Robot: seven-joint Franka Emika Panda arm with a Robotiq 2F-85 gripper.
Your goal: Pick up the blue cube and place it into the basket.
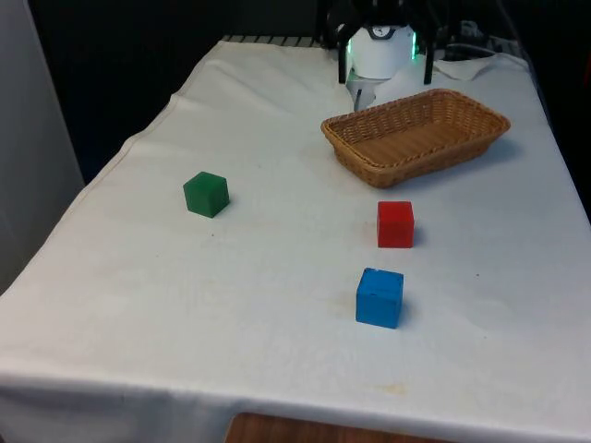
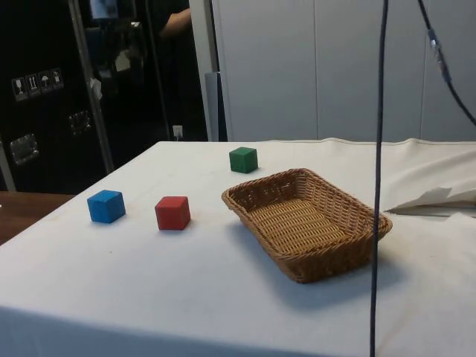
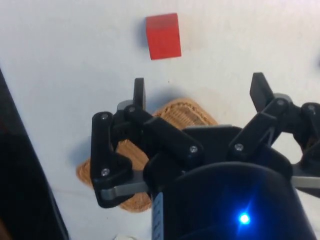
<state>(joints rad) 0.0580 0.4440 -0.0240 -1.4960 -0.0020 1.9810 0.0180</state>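
Front view, near to far: blue cube [image 1: 379, 297] nearest, red cube [image 1: 395, 224] just beyond at 12 o'clock, basket [image 1: 416, 134] far at 12. Gripper [image 3: 197, 97] fingers spread, holding nothing, high above the basket. Descend centred on blue, clear of red.

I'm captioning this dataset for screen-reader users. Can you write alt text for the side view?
A blue cube, a red cube and an empty wicker basket sit in a row on a white-clothed table, with a green cube behind them.
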